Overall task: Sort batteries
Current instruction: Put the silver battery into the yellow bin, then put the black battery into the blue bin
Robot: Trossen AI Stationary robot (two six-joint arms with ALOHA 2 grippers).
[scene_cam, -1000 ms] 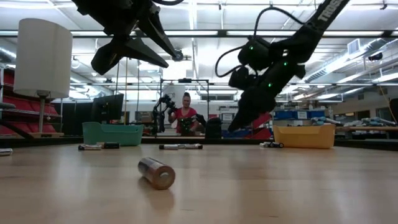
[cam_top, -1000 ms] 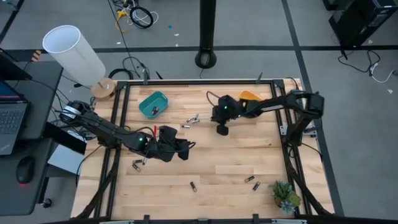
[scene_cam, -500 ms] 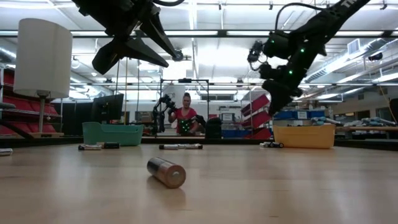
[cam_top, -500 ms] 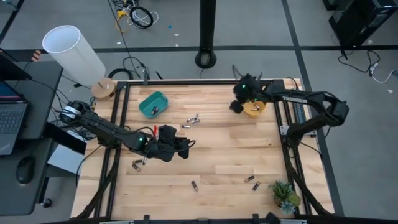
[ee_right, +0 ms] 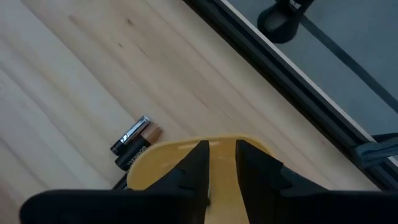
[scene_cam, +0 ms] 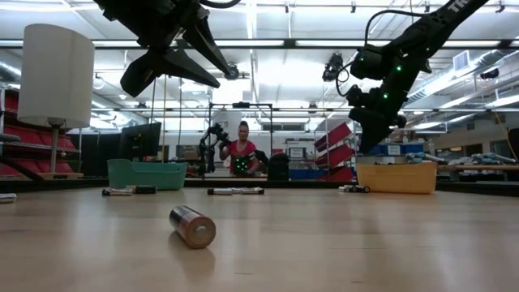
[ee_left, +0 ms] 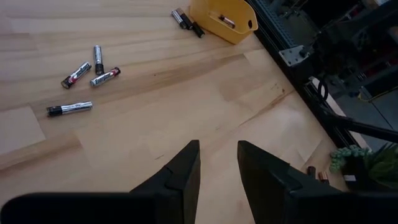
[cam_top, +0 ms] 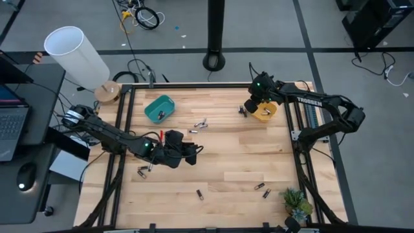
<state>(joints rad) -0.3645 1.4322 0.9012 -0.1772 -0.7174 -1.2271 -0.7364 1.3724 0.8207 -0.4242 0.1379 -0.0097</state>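
Note:
Small batteries lie on their sides on the wooden table: a cluster (cam_top: 200, 123) at mid table, three at the left, one (cam_top: 199, 194) near the near edge, large in the low view (scene_cam: 192, 227), two (cam_top: 262, 189) at the near right, and three against the orange bin (cam_top: 265, 115). Another battery (ee_left: 227, 22) lies inside that bin. My right gripper (ee_right: 222, 155) hovers over the bin's near-left rim, fingers pointing down, a narrow gap between them with nothing seen in it. My left gripper (ee_left: 217, 152) hangs open above mid table.
A teal bin (cam_top: 160, 108) stands at the far left of the table. A potted plant (cam_top: 296, 202) sits at the near right corner, and a white lamp (cam_top: 77, 55) stands off the far left corner. A black frame (cam_top: 297, 139) rims the table. A person (scene_cam: 242, 150) stands far behind.
My right gripper has risen from mid table and swung toward the far right corner, ending over the orange bin. The battery near the near edge has rolled a little to the right and then back to the left.

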